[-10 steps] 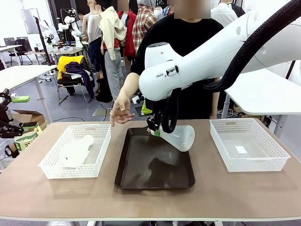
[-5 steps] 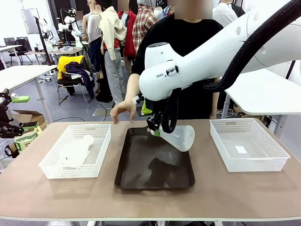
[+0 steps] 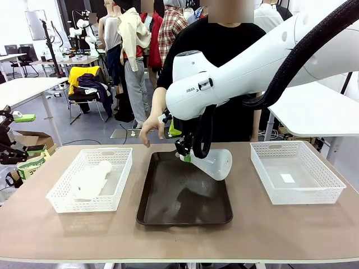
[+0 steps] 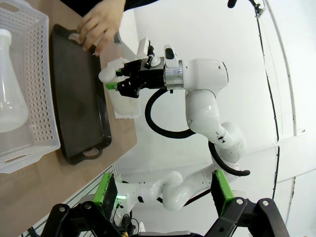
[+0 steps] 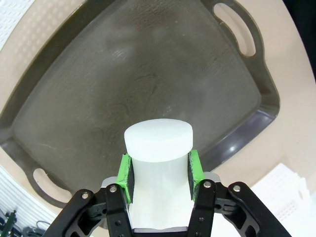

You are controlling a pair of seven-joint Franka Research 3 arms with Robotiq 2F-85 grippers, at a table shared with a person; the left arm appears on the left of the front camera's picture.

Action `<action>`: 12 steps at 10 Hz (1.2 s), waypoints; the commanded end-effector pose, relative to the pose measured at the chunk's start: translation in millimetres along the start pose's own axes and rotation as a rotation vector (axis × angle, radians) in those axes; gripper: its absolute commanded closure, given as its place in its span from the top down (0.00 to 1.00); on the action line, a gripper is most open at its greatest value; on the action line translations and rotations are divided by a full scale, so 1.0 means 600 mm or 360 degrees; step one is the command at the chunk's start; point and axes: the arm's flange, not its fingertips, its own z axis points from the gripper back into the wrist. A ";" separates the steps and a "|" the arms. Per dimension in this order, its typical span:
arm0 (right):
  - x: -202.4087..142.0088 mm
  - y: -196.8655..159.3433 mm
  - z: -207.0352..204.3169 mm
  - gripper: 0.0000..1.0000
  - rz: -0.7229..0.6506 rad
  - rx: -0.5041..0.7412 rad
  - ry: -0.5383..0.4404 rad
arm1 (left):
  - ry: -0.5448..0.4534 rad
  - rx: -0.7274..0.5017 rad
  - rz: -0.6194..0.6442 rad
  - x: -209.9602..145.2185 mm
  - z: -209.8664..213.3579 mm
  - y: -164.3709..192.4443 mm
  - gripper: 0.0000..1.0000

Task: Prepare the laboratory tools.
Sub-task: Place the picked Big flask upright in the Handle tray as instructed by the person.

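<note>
One frosted-white flask [image 3: 215, 162] hangs tilted above the dark brown tray [image 3: 168, 210], its neck [image 5: 158, 148] clamped between the green pads of my right gripper [image 3: 185, 155], which is shut on it. The left wrist view shows that held flask [image 4: 120, 96] from the side. A second flask [image 3: 91, 179] lies on its side in the left white basket [image 3: 61, 203], seen again as flask [image 4: 10, 98]. My left gripper [image 4: 163, 197] stands open and empty, off the table's left end [image 3: 27, 134].
An empty white basket [image 3: 331, 193] sits on the right of the table. A person stands at the far side, one hand [image 3: 150, 126] held above the tray's far left corner. The tray floor [image 5: 148, 84] below the held flask is bare.
The person's hand has shifted only slightly right, still above the table. Neither arm nor the held flask has moved.
</note>
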 end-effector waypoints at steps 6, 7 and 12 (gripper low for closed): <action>-0.032 -0.008 0.057 0.00 0.0168 0.0186 -0.0361 | 0.0011 -0.0008 -0.0014 -0.003 0.003 -0.001 1.00; -0.045 -0.013 0.072 0.00 0.0251 0.0317 -0.0521 | 0.0011 -0.0008 -0.0014 -0.003 0.003 -0.001 1.00; -0.077 -0.066 0.067 0.00 0.0915 0.0886 -0.1413 | 0.0011 -0.0008 -0.0014 -0.003 0.003 -0.001 1.00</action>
